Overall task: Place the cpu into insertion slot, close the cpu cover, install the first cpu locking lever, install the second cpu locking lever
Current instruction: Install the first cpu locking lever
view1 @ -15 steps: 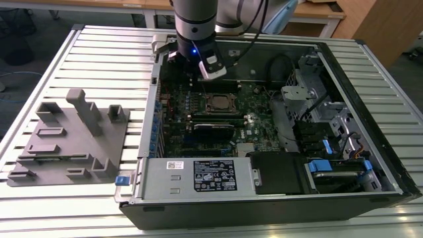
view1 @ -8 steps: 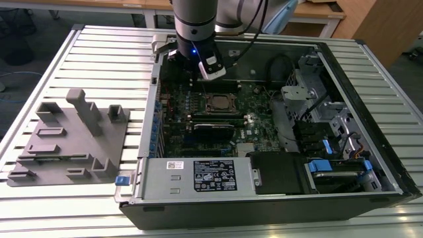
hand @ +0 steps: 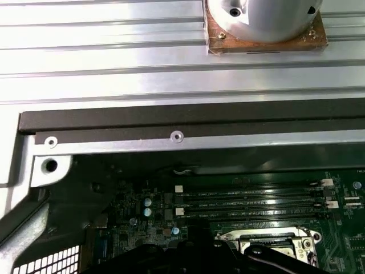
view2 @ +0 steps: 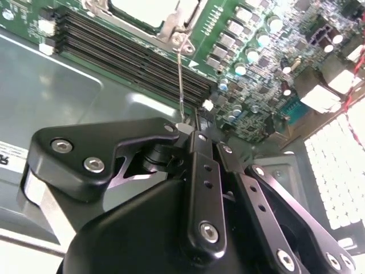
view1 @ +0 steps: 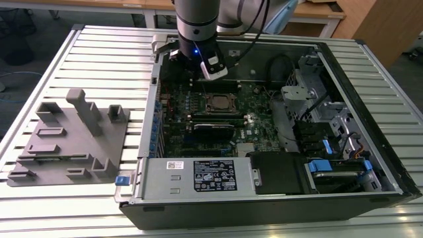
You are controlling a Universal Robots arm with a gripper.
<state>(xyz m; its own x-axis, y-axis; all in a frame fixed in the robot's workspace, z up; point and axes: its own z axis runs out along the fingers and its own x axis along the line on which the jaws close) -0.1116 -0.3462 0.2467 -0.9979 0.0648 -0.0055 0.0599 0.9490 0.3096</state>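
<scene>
the gripper (view2: 187,132) is hovering over the memory slots (view2: 131,57), its fingers pinching shut on the tip of the thin lever (view2: 180,74) rising from the slot (view1: 219,110). the cpu (view2: 149,8) is sitting in the slot, the cover (view2: 174,25) lying flat over it.

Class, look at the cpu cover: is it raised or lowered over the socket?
Lowered: in the second wrist view the cpu cover lies flat, framing the cpu. Whether it is locked, cannot tell.

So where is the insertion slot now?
In the exterior view, the insertion slot sits centrally on the motherboard inside the computer case, close by the gripper.
</scene>
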